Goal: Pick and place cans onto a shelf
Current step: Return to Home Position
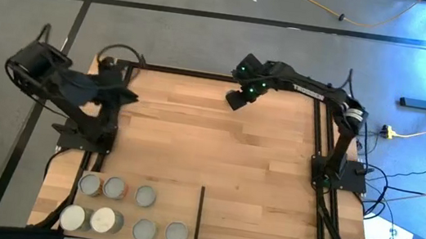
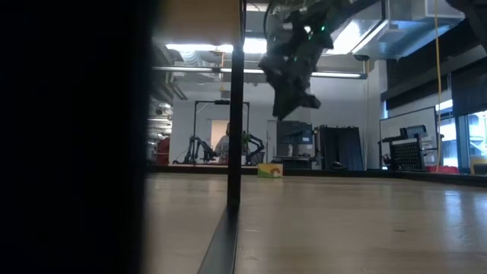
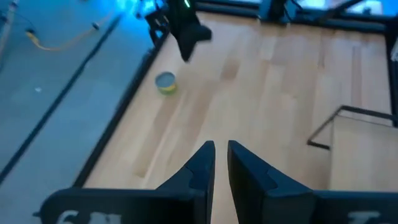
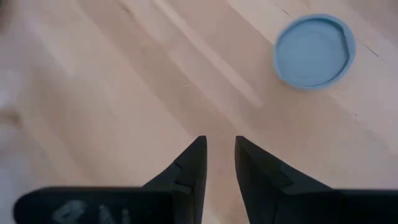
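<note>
Right wrist view: lone round blue-topped can (image 4: 314, 51) beyond right gripper (image 4: 219, 155), jaws parted, empty. Centre over can, descend square. Left gripper (image 3: 220, 163): jaws near-closed, empty.

yellow cable (image 1: 350, 18), planked tabletop (image 1: 217, 153), seated person (image 2: 223, 144)

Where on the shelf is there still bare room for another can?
On the shelf, the strip along the black upright edge above the right-hand cans is bare. The left end is crowded: four cans in two rows.
</note>
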Tool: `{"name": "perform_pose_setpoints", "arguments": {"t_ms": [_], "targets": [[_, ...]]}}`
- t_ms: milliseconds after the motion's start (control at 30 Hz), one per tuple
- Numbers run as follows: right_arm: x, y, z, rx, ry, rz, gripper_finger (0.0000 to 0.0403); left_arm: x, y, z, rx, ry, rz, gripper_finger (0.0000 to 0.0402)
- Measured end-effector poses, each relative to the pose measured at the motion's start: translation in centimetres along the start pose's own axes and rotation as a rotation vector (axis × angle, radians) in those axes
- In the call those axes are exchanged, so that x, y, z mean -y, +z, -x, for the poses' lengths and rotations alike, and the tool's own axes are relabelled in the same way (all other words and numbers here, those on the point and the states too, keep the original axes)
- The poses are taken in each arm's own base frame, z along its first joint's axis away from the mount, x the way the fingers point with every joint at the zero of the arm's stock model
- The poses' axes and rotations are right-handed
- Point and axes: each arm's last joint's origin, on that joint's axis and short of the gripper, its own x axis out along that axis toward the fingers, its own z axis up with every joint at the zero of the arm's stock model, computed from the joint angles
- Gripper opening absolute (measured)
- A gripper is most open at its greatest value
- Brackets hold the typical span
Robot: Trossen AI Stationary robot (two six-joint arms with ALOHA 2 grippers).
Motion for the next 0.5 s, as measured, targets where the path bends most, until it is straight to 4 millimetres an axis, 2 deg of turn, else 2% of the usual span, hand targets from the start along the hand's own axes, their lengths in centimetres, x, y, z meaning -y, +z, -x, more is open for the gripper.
{"name": "perform_pose_setpoints", "arguments": {"t_ms": [133, 300, 500], "targets": [[1.5, 0.5, -1.8, -0.034, -0.033, 0.03, 0.0085, -1.0, -0.3, 1.0, 0.042, 0.017, 0.016, 0.0037], [3.4, 1.0, -3.5, -0.062, -0.132, 0.211, 0.0085, -1.4, -0.5, 1.3, 0.052, 0.011, 0.071, 0.0037], [4.0, 1.6, -4.5, -0.054, -0.126, 0.369, 0.0085, -1.5, -0.4, 1.3, 0.082, 0.062, 0.125, 0.0037]]}}
